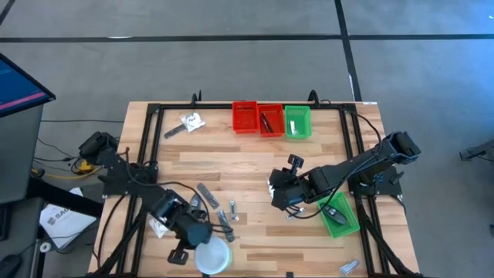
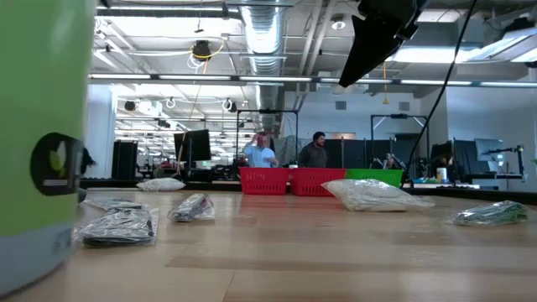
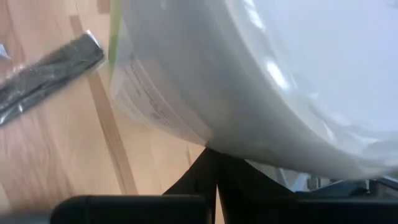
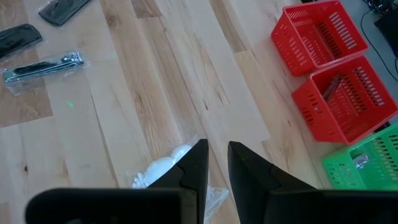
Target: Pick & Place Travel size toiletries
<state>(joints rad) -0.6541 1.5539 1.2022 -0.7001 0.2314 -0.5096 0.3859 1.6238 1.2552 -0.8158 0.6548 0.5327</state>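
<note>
right gripper (image 1: 279, 194): over mid table, just left of the near green bin. In the right wrist view the fingers (image 4: 194, 169) sit almost together, a white crinkly packet (image 4: 163, 171) on the table below the tips; narrow gap between them.
left gripper (image 1: 202, 234): at the near left of the table, tips up against the big white-and-green tub (image 1: 213, 256). In the left wrist view the fingers (image 3: 205, 177) are fully closed, nothing between them; tub wall fills the picture right above.
loose toiletries: cluster just right of the left gripper – a grey wrapped stick (image 1: 207, 194) and small silvery sachets (image 1: 225, 217) lying flat on the wood. Right wrist view shows a bagged dark clipper-like item (image 4: 42, 68), a dark oval (image 4: 20, 38) and a comb (image 4: 62, 9) there.
far-left packet: clear bag with white contents (image 1: 191, 122) near the far rail, right beside a dark flat item.
near-right item: small wrapped piece (image 1: 348, 267) at the near edge, right side.
far bins: two red bins (image 1: 257, 119) and a green bin (image 1: 297, 122) in a row, touching. Second red one holds a dark stick (image 1: 266, 121); green one holds a white packet (image 1: 292, 127).
near green bin (image 1: 338, 213): on the right, tilted, holds a dark item (image 1: 333, 211).
table (image 1: 231, 166): light wood planks, black frame round it.
low view: tub close at left, packets flat on the table, two people far back in the room.
</note>
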